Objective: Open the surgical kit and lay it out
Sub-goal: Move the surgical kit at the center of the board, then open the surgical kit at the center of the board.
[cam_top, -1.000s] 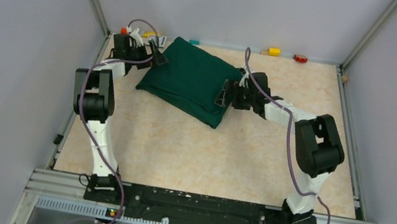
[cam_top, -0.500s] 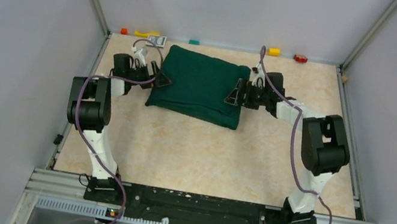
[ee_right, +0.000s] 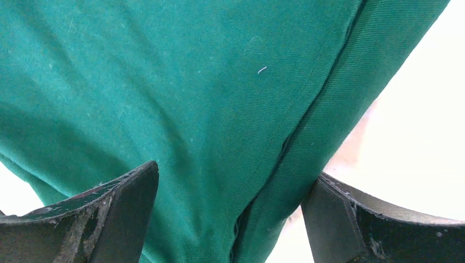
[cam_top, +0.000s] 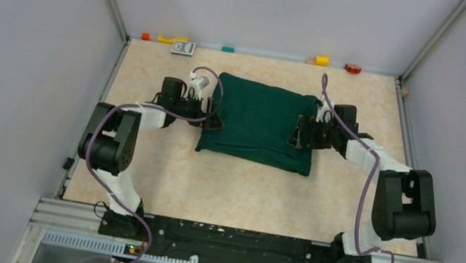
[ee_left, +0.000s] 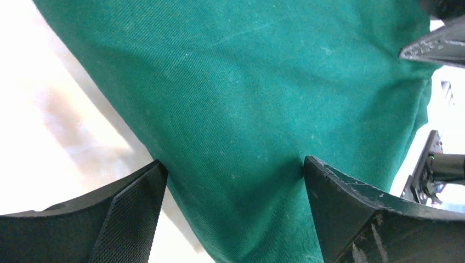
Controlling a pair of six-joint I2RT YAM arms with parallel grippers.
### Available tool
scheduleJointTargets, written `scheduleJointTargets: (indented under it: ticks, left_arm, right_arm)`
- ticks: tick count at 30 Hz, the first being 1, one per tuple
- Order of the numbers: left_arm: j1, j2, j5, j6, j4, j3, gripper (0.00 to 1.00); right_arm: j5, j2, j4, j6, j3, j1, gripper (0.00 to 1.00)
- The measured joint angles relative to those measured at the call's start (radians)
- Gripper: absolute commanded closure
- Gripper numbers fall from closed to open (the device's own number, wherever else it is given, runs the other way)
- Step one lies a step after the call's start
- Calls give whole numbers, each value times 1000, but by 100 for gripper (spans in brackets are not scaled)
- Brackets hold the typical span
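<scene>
1. In the top view, the dark green cloth bundle (cam_top: 260, 122) lies folded shut as a plump rectangle on the beige table (cam_top: 242, 190). It sits toward 12 o'clock from the table's middle.
2. The left gripper (cam_top: 213, 119) meets the bundle at its 9 o'clock edge and the right gripper (cam_top: 300, 132) at its 3 o'clock edge. Both arms reach in low from the sides, so the bundle sits between them.
3. From above, both pincers are only dark shapes against the cloth's edges, and how far they gape cannot be read there.
4. The left wrist view shows more. Its fingers (ee_left: 131, 213) stand spread wide, at 7 and 5 o'clock in the frame. The bundle's side fills the gap between them, and the tips flank the fabric rather than pinching a fold.
5. That same view catches, at 1 o'clock, a dark pointed fingertip (ee_left: 433, 46) of the other gripper across the bundle.
6. The right wrist view shows its own fingers (ee_right: 109, 219) just as wide apart, with cloth between them.
7. This view also resolves a fold line (ee_right: 315, 96) where one layer overlaps another. It runs from 1 o'clock down to 6 o'clock.
8. Only the top view shows the table's 12 o'clock rim. Small pieces line it well apart from the bundle: a red block (cam_top: 352, 68), a yellow block (cam_top: 321, 60) and a teal block (cam_top: 228, 50), with more small pieces toward 11 o'clock.
</scene>
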Motion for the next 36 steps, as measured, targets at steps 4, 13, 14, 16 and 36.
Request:
scheduleJointTargets:
  ticks: [4, 13, 14, 16, 36]
  left_arm:
    - [-31, -24, 15, 1, -24, -24, 4]
    - [-41, -65, 13, 27, -114, -34, 1]
    - [-42, -72, 4, 32, -126, -34, 1]
    - [-44, -98, -21, 47, -149, -34, 1]
    - [-529, -171, -325, 404, -222, 344, 13]
  right_arm:
    - [-12, -20, -39, -40, -5, -39, 9]
    - [-40, -47, -59, -75, -5, -57, 8]
    - [-45, -53, -64, -74, -5, -60, 8]
    - [-50, -72, -76, -74, -5, -69, 8]
    - [5, -426, -63, 35, 8, -412, 9]
